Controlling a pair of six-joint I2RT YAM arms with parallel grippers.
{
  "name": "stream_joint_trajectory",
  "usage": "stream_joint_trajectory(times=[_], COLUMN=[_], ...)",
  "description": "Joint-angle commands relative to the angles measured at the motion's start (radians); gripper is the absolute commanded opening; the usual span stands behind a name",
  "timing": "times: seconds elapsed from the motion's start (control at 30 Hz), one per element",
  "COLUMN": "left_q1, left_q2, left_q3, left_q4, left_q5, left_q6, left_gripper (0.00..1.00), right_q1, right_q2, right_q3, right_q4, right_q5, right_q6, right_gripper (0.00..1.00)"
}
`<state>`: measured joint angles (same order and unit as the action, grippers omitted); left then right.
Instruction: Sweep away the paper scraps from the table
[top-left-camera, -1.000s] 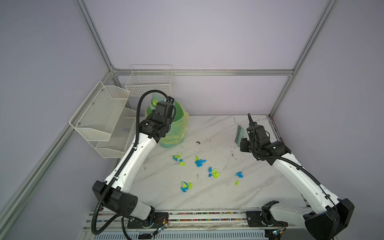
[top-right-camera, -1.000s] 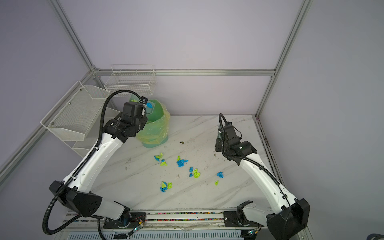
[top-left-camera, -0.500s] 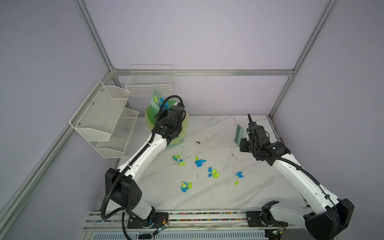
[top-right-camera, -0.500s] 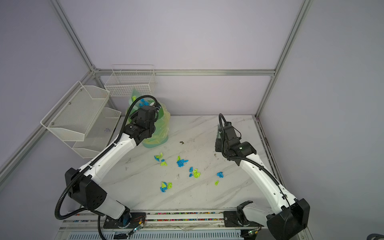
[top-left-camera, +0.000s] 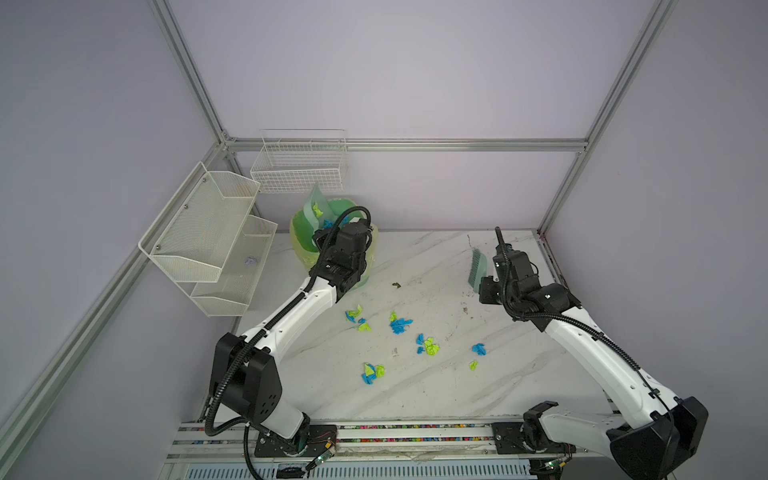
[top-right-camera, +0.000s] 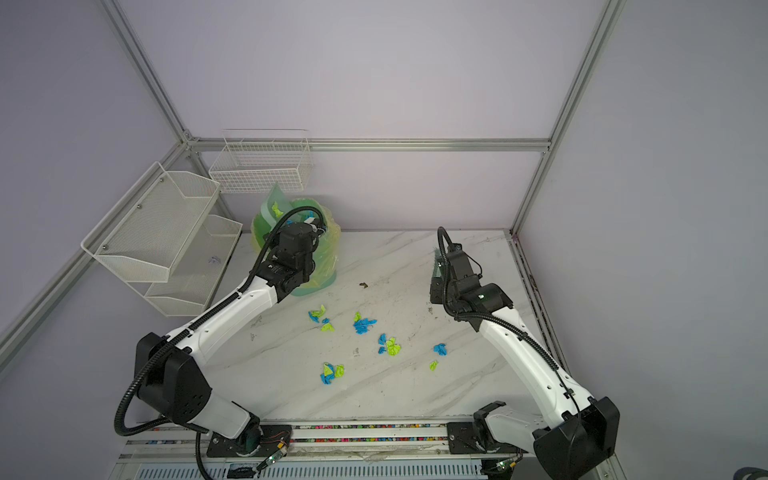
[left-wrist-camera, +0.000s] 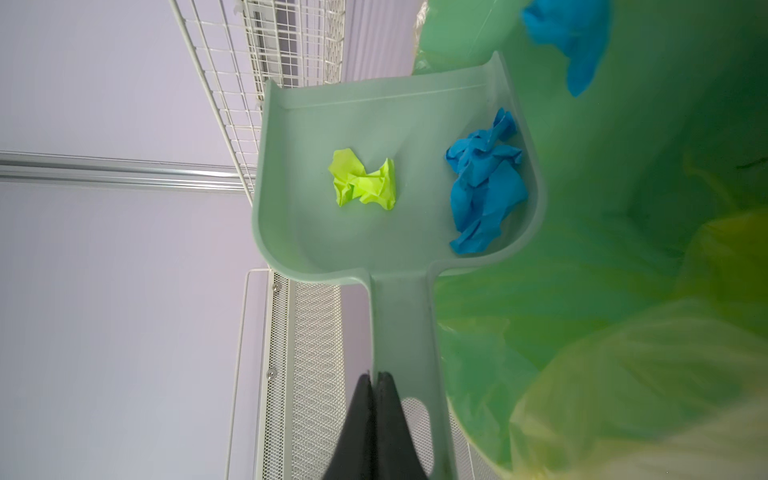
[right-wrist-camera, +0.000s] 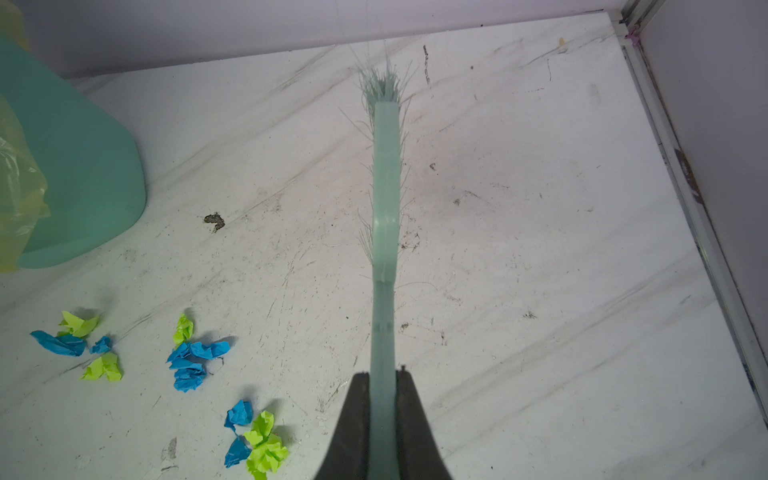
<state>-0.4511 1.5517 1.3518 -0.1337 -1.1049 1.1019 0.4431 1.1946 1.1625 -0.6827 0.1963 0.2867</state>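
Paper scraps (top-left-camera: 399, 326), blue and yellow-green wads, lay on the desk (top-left-camera: 436, 390) in a loose band of small clumps, well apart from both of my pincers and between them. Each wad was a crumpled lump with no clear long axis. The band itself ran slantwise, from near the bin (top-left-camera: 305, 245) toward my right arm.

Two more scraps, one yellow-green (left-wrist-camera: 363, 183) and one blue (left-wrist-camera: 484, 187), sat in the dustpan (left-wrist-camera: 316, 232). A blurred blue one showed beyond its rim, against the bin's green inside.

My left pincer (left-wrist-camera: 376, 376) was closed narrow on the dustpan's handle. The pan reached straight out from it, over the bin's mouth.

My right pincer (right-wrist-camera: 383, 374) clamped the brush (right-wrist-camera: 385, 187) by its handle. The brush's long axis pointed directly away from the pincer, bristles at the far end, and the scraps on the desk lay off to its bin side. Whether the bristles touched the desk I could not tell.
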Motion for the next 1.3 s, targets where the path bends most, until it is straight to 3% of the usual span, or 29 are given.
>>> stream_joint_trajectory(times=[0.0,0.23,0.6,0.9,1.27], left_q1=[0.003,0.003,0.002,-0.026,-0.249], left_q2=[-0.029,-0.061,-0.173,-0.206,-0.057], left_q3=[-0.018,-0.023,-0.019,0.128,0.374], left_q4=[0.112,0.092,-0.022,-0.335,-0.528], left_q5=[0.0,0.011,0.047,0.158,0.399], left_q6=[0.05,0.021,-0.136,-0.469,-0.794], left_gripper=[0.0,0.0,0.0,0.0,0.0], right_q1=[-0.005,-0.006,-0.007,-0.006,-0.03], right_q2=[-0.017,-0.015,-0.019,-0.01,-0.033], right_q3=[-0.002,0.0,0.011,0.025,0.097], right_q4=[0.029,0.032,0.032,0.035,-0.028], right_q5=[-0.001,-0.008,-0.013,-0.022,0.014], right_q6=[-0.009,-0.009,-0.006,0.005,0.014], right_gripper=[0.0,0.0,0.0,0.0,0.0])
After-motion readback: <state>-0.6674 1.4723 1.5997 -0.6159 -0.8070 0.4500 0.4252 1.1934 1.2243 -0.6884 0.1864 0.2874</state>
